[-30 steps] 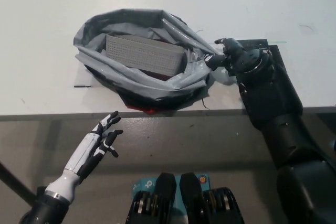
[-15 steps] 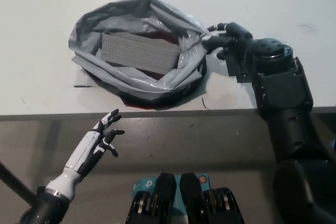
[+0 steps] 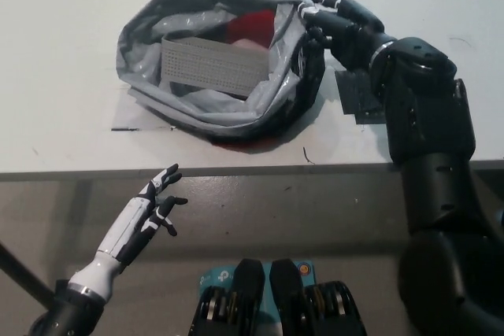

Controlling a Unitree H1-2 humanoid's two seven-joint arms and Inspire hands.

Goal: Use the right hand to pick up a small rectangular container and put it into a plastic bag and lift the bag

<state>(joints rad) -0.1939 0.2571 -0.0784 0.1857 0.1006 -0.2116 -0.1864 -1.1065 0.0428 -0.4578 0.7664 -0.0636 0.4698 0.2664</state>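
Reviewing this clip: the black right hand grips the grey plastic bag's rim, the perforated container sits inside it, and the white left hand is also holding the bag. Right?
Not quite. The head view shows the white left hand open and resting below the table edge, clear of the grey plastic bag. The black right hand does grip its rim, with the perforated container inside.

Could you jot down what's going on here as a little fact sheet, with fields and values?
Bag: grey plastic bag on the white table, mouth open, right edge pulled up
Inside bag: small rectangular container, grey and dotted, with something red behind it
Right hand: black, shut on the bag's rim
Left hand: white, open, resting below the table edge, holding nothing
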